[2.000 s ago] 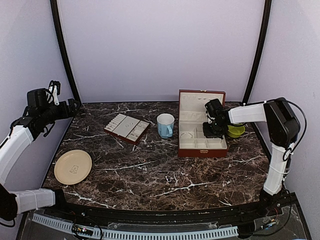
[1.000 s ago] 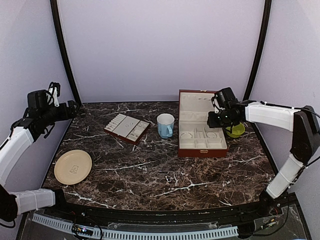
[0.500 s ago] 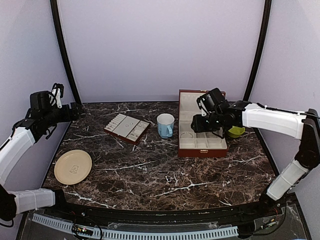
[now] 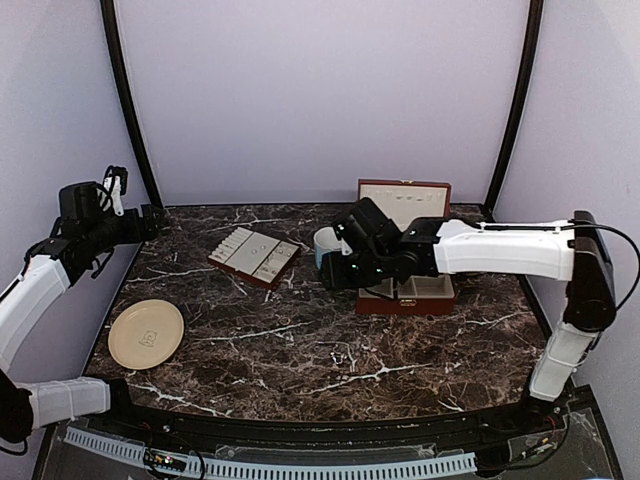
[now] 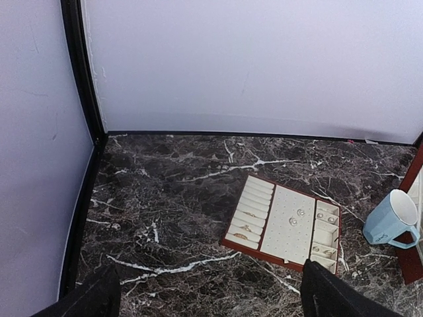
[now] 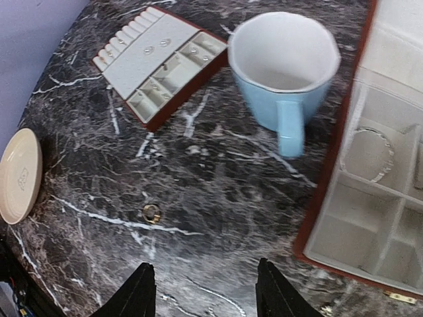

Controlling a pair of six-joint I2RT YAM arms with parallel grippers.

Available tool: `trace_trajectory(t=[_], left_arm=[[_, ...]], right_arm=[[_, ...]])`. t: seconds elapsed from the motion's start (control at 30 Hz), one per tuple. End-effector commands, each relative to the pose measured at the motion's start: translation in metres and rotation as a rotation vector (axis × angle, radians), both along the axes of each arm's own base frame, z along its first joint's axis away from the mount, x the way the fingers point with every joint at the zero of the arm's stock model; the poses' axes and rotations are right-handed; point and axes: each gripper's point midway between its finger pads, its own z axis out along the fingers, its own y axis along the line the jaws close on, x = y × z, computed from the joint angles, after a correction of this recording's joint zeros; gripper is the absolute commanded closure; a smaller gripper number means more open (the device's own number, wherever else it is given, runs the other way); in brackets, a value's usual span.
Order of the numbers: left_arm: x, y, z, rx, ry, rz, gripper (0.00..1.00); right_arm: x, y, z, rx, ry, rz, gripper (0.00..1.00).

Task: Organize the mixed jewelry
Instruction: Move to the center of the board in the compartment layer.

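- The right claw (image 6: 203, 277) hung well above the bench (image 6: 218, 191) on the near side of the blue mug (image 6: 291, 105). Its fingers stood apart, with only bare marble between them and nothing held.
- A small ring (image 6: 152, 212) lay flat and alone on the bench, on the near side of the mug and off toward the plate (image 6: 16, 175).
- From the right claw, the ring lay a little ahead of the fingertips and off to one side, roughly in line with the finger at the left of the wrist view. Being round and flat, it had no long axis to line up with.
- The likely next move was a short shift toward the plate side of the mug, then a drop over the ring.
- A wiry bangle (image 6: 367, 153) already sat in a compartment of the box (image 6: 316, 198), just beyond the mug's handle side.
- The left claw (image 5: 210, 277) was spread wide and empty, high up and well beyond the tray (image 6: 129, 69) from the mug, so the right arm was by far the nearer to the ring.
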Motion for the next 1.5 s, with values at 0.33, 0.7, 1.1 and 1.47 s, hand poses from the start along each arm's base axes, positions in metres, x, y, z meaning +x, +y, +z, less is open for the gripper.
trace_trajectory(t=[0.33,0.7,1.1,1.47], left_arm=[[-0.006,-0.003,0.013,-0.019,-0.040,-0.010,0.03],[-0.010,0.001,0.020,-0.006,-0.059,0.014,0.03],[-0.011,0.004,0.023,0.005,-0.066,0.025,0.02],[-0.011,0.005,0.024,0.011,-0.069,0.031,0.02]], right_arm=[[0.041,0.114,-0.023,0.111,0.028,-0.086,0.45],[0.072,0.149,-0.070,0.114,0.039,-0.133,0.49],[0.100,0.152,-0.108,0.120,0.075,-0.202,0.51],[0.119,0.145,-0.124,0.109,0.069,-0.235,0.51]])
